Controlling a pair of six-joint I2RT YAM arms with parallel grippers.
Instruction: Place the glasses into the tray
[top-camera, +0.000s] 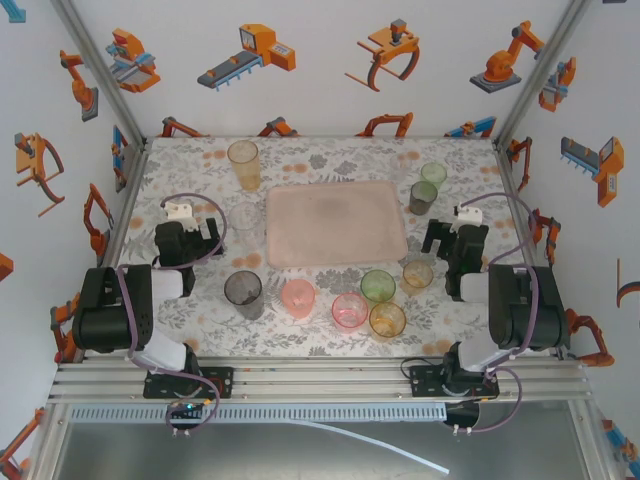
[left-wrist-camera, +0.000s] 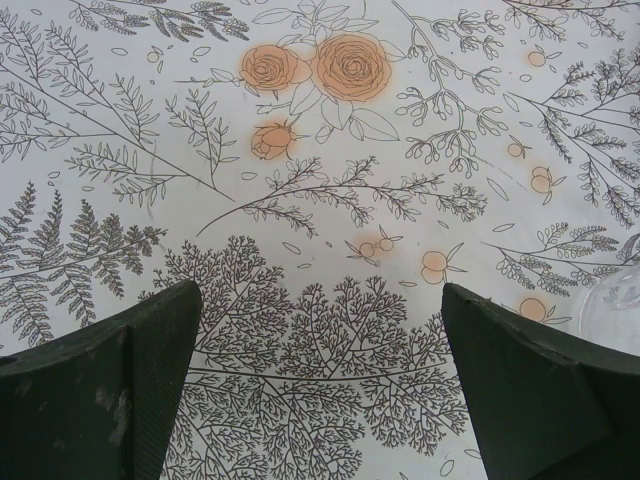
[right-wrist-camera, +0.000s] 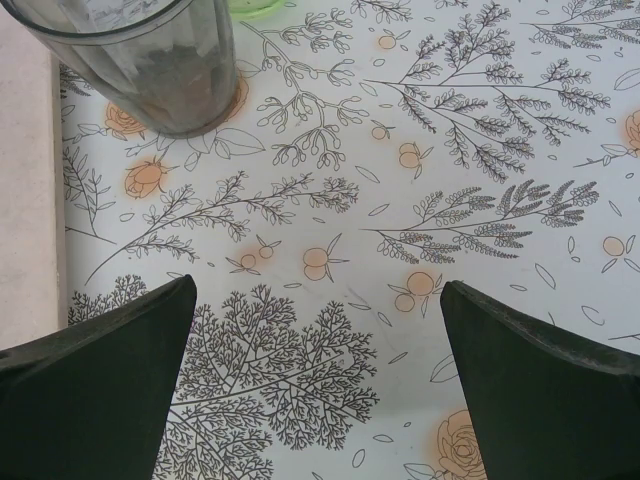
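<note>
Top external view: we see the tray (top-camera: 336, 224) in the middle of the table (top-camera: 200, 165), the glasses (top-camera: 243, 290) standing around it, and the left gripper (left-wrist-camera: 319, 287) and right gripper (right-wrist-camera: 318, 283) both spread wide, holding nothing.

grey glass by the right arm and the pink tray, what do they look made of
The grey glass looks like thin translucent plastic, possibly real glass: the floral tablecloth shows through its faintly ribbed, smoky wall. The tray looks like matte pale pink plastic: dull surface, no sharp glare, rounded corners.
</note>
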